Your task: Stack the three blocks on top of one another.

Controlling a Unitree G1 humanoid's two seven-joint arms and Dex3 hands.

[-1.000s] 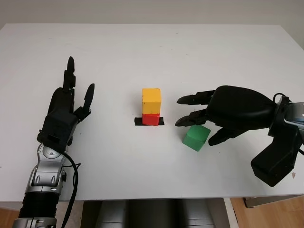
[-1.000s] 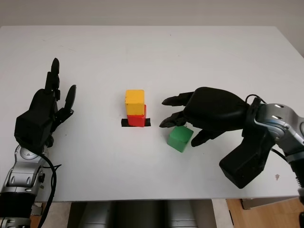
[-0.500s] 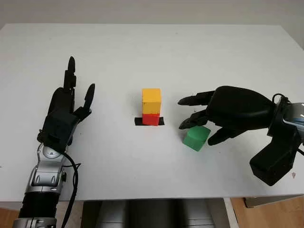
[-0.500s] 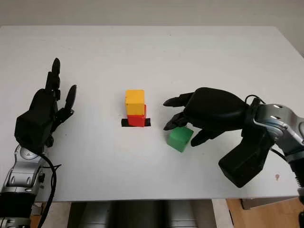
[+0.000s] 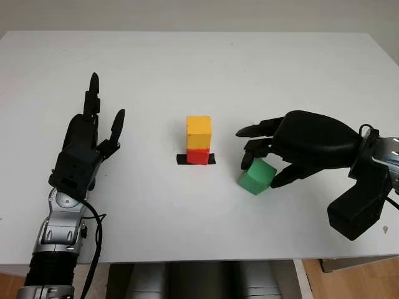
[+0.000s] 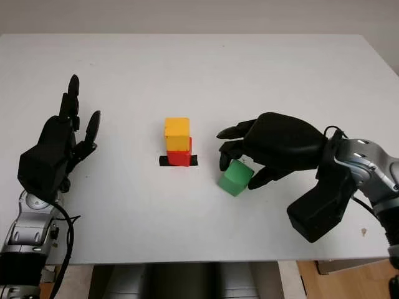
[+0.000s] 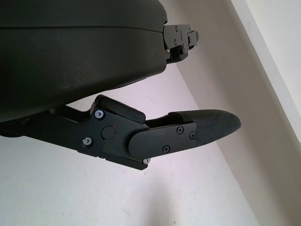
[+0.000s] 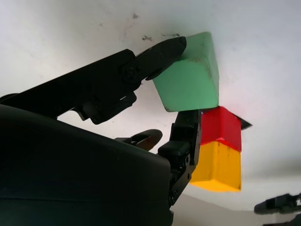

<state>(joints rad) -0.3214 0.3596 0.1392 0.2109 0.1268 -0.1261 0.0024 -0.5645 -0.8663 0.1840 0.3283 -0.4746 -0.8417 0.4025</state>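
The right hand (image 5: pixel 265 163) has its fingers closed on the green block (image 5: pixel 256 176), pinching it between a finger on one face and the thumb on the opposite face, as the right wrist view shows, with the block (image 8: pixel 188 80) tilted so that one edge seems to have left the table (image 5: pixel 199 81). The block looks like a small, stiff, light cube with flat painted faces; it should not deform, but those smooth faces could let it twist or slip in a narrow pinch, so the best hold is square across two opposite sides, near the middle, leaving the underside free to seat. It sits just to the right of the stack, near but apart from it. There the yellow block (image 5: pixel 199 131) rests on the red block (image 5: pixel 198 156), which stands on a strip of black tape (image 5: pixel 181 160); the yellow one seems set slightly off from the red, so the pile may be easy to knock, and the green block must be lifted above it before being brought over. The left hand (image 5: pixel 87 140) is open, held over the table's left side, well apart from the blocks and out of the way.
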